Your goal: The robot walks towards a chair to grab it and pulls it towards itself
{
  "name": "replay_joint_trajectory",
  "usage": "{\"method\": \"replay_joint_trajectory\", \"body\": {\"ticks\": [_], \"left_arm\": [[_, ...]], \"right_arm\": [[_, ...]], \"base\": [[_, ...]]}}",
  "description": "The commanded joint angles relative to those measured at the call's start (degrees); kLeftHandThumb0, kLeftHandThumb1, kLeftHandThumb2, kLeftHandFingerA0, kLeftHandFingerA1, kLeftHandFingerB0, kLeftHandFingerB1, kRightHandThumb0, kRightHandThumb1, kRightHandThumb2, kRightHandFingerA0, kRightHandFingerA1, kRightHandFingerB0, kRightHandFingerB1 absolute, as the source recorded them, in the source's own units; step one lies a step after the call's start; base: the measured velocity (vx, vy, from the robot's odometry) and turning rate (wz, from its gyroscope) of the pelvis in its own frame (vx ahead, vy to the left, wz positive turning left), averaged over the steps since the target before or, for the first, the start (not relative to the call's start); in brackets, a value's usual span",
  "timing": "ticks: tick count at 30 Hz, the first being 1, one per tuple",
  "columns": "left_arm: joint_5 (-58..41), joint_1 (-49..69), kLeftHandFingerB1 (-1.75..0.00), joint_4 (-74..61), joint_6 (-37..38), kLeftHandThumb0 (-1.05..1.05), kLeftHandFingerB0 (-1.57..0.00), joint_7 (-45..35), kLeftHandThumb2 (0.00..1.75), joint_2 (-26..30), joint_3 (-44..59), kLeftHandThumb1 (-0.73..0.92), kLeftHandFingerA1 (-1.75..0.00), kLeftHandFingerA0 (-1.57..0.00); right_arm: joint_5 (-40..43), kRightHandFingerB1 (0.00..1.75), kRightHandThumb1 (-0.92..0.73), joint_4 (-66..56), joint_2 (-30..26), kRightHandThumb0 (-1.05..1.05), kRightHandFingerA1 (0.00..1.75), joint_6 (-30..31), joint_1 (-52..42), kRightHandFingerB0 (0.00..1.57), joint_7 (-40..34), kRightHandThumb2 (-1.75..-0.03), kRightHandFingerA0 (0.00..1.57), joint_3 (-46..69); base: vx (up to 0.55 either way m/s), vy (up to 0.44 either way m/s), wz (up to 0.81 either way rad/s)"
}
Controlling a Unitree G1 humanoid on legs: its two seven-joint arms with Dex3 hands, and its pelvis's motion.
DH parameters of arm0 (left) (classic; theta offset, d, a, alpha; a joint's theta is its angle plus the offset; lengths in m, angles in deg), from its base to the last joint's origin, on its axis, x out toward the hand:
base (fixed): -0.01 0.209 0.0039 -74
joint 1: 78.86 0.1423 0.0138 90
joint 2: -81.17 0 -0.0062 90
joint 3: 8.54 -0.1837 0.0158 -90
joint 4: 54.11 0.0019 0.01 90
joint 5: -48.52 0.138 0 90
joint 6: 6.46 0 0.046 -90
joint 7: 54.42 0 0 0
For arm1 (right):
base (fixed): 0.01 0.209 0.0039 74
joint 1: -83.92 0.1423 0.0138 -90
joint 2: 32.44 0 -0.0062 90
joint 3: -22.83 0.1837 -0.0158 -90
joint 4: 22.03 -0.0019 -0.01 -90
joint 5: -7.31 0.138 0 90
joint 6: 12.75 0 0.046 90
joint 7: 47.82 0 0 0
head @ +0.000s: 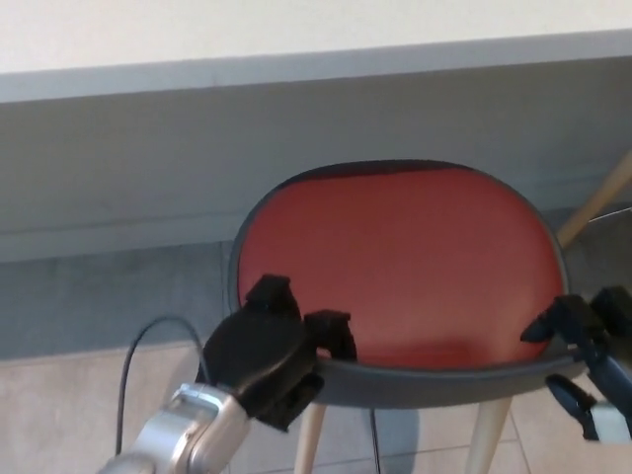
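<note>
Two hands are seen at the chair, which stands centre frame against a grey wall; the left hand is clasped on the dark seat rim at seven o'clock, fingers hooked over the edge, while the right hand is set at the rim at four o'clock, its grasp not determinable. The pulling step is judged to be in hand; a steady, even draw toward the robot is called for next, both grips being kept level so that the wooden legs are not tipped.

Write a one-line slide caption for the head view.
Both robot hands, left and right, grip the red chair's near rim.
</note>
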Motion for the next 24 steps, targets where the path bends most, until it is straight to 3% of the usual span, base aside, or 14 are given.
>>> {"method": "replay_joint_trajectory", "body": {"ticks": [1,8,10,14,16,22,23,24], "left_arm": [[-0.7,7.2,-1.52,-2.7,0.6,-0.19,-0.74,-0.2,1.16,3.8,3.4,0.47,-1.75,-0.85],[0.1,7.6,-1.47,-1.4,1.7,-0.19,-0.78,0.4,1.2,3.2,5.2,0.5,-1.75,-0.86],[-0.1,8.4,-1.49,-3.3,2.3,-0.18,-0.81,-0.1,1.22,3.7,6.0,0.51,-1.75,-0.89],[-0.2,8.3,-1.49,-3.5,2.8,-0.18,-0.81,-0.4,1.22,3.8,6.3,0.51,-1.75,-0.89],[-1.1,8.7,-1.49,-4.2,3.7,-0.2,-0.78,-0.3,1.25,4.3,7.2,0.49,-1.75,-0.87],[-2.8,15.3,-1.62,-9.1,4.6,-0.17,-0.78,1.0,1.21,3.5,8.2,0.47,-1.75,-0.89],[-3.4,17.6,-1.49,-10.6,5.4,-0.19,-0.8,1.5,1.1,3.7,8.5,0.53,-1.75,-0.9],[-3.6,18.8,-1.49,-11.4,5.7,-0.19,-0.8,1.6,1.1,3.7,8.8,0.53,-1.75,-0.9]], "right_arm": [[1.2,1.59,-0.59,-0.1,-1.4,-0.31,1.75,3.5,-12.9,0.8,4.4,-1.22,0.94,1.8],[2.0,1.6,-0.58,-2.9,-1.0,-0.31,1.75,2.8,-16.4,0.8,5.5,-1.24,0.95,5.2],[4.4,1.58,-0.59,-11.6,-1.3,-0.29,1.75,4.9,-23.0,0.79,6.2,-1.2,0.93,7.9],[4.1,1.58,-0.59,-14.5,-1.1,-0.29,1.75,5.3,-25.3,0.79,6.7,-1.2,0.93,9.6],[3.5,1.57,-0.57,-22.1,-0.9,-0.17,1.75,5.6,-33.7,0.79,3.4,-1.23,1.0,12.3],[2.1,1.58,-0.57,-27.6,-1.2,-0.24,1.75,6.0,-38.0,0.77,4.5,-1.24,0.94,15.0],[2.4,1.61,-0.57,-28.7,-1.1,-0.27,1.75,5.5,-38.9,0.76,4.7,-1.24,0.95,15.6],[2.4,1.61,-0.57,-29.5,-0.9,-0.27,1.75,5.5,-39.5,0.76,5.2,-1.24,0.95,16.1]], "base": [[0.0,0.0,0.0],[0.0,0.0,0.0],[0.0,0.0,0.0],[0.0,0.0,0.0],[0.0,0.0,0.0],[0.0,0.0,0.0],[0.0,0.0,0.0],[0.0,0.0,0.0]]}}
